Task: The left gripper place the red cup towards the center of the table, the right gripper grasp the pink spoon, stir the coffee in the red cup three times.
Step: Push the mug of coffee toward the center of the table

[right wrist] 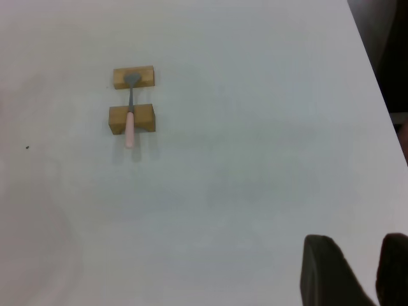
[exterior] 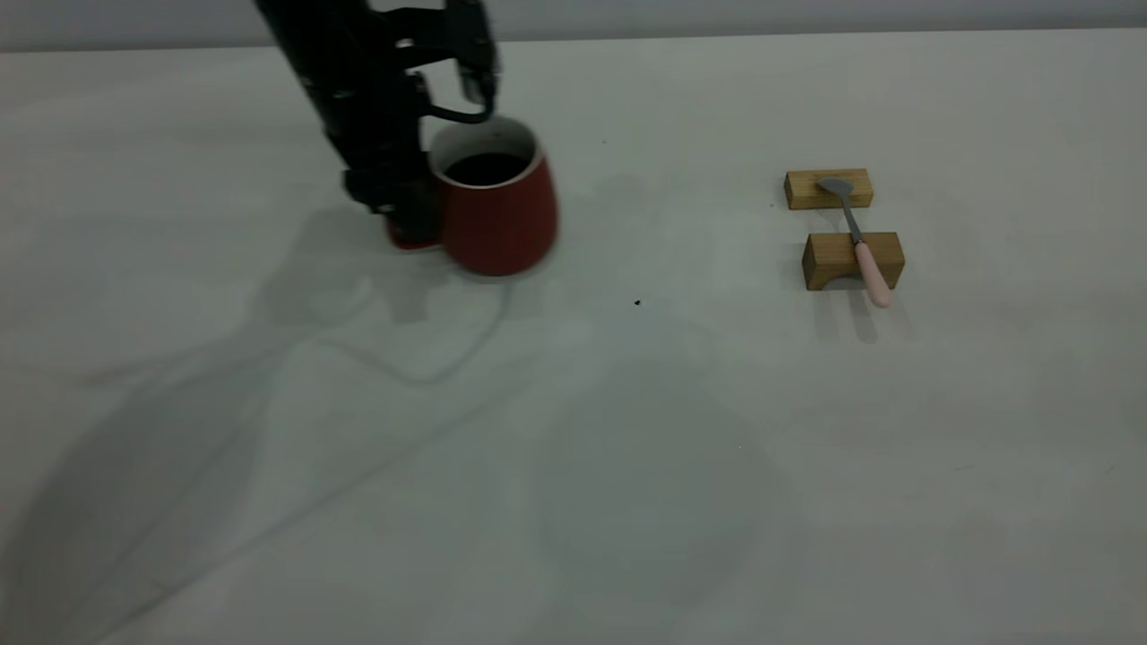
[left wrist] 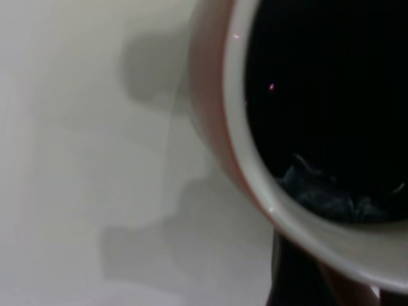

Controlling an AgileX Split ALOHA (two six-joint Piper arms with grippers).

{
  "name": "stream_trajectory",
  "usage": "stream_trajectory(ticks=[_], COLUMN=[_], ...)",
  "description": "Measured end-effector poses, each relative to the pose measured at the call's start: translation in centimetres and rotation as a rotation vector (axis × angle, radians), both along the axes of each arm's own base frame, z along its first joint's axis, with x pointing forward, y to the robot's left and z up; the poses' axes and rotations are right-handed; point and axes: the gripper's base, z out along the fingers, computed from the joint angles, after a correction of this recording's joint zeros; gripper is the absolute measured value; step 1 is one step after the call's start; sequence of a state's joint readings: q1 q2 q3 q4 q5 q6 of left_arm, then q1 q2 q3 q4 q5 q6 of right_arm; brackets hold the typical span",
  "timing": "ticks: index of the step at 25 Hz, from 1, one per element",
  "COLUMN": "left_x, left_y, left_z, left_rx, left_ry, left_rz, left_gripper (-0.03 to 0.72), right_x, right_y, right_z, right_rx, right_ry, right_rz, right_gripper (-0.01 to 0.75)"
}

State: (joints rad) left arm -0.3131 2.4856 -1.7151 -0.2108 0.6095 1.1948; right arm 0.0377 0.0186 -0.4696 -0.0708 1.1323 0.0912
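exterior, left arm: the left end effector (exterior: 408,210) came down steeply from the top edge at the left side of the red cup (exterior: 495,208), fingers pinching the cup's handle side
exterior, cup: dark red, wider at the base, white rim and inside, upright on the counter (exterior: 573,466) in the left far part; the coffee (exterior: 485,167) was dark, almost black
exterior, spoon: the pink spoon (exterior: 858,241) lay across two wooden blocks (exterior: 851,260) at the right, well apart from the cup; grey bowl on the far block, pink handle sticking out past the near block; long axis ran far to near, slightly slanted
exterior, speck: dark speck (exterior: 637,303) between cup and blocks
left wrist, cup: white rim and red wall (left wrist: 210,108) close up, black coffee (left wrist: 331,95) filled the opening
right wrist, right arm: the right end effector (right wrist: 357,271) was high over the counter, well apart from the spoon (right wrist: 131,121); two dark fingertips (right wrist: 328,268) showed with a gap between, spread, nothing held
right wrist, spoon: on the blocks (right wrist: 132,118), far off
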Motion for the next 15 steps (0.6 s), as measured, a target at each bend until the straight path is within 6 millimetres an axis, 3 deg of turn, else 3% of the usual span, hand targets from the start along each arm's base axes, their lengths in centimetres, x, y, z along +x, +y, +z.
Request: stream_trajectory(ticks=[7,15], left_x=[-0.9,-0.9], left_y=[-3.7,-3.5], left_z=[0.1,0.1], left_rx=[-0.056,-0.016], left_ry=[-0.041,-0.033], left_rz=[-0.027,0.006], left_gripper=[0.478,0.478], right_x=[0.0,0.0], right_y=[0.0,0.0], right_z=[0.0,0.0], right_rx=[0.000,0.000], right_ry=[0.000,0.000], right_rz=[0.000,0.000], right_gripper=[0.236,0.236])
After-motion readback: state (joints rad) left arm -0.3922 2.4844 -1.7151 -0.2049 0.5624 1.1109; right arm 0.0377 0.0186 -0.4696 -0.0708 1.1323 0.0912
